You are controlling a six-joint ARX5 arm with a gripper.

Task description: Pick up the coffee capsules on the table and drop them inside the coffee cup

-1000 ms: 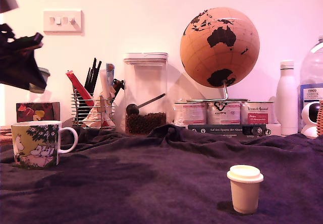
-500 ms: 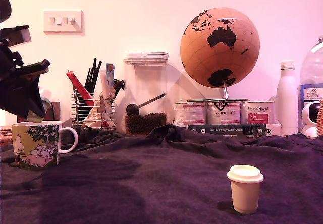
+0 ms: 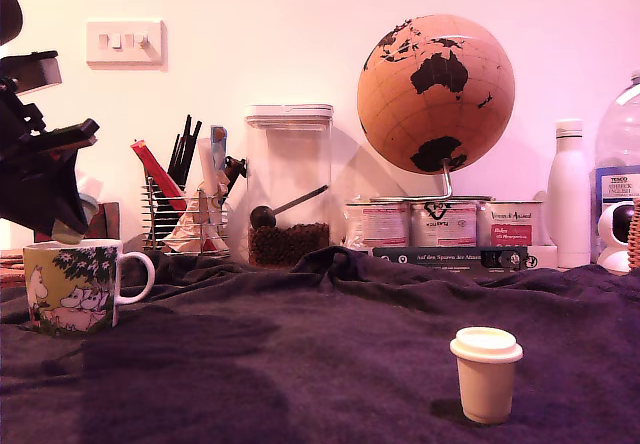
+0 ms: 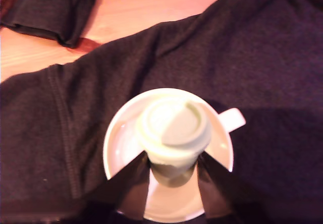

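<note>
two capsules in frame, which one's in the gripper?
The cream tapered plastic capsule clamped in the gripper directly above the hippo-print ceramic mug; the other cream capsule stands free on the navy cloth.

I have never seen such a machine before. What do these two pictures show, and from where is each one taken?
The black shape at the exterior view's left is a robot arm ending in a gripper, a two-fingered clamp. That picture comes from a camera standing off the arm, low at the table, which is draped in dark cloth. The other picture comes from a camera on the arm's wrist, looking down.

The gripper holds one coffee capsule directly over the open coffee cup, not yet dropped. A second capsule stands alone on the cloth. Behind are a globe, a jar of coffee beans, tins and a white bottle.
</note>
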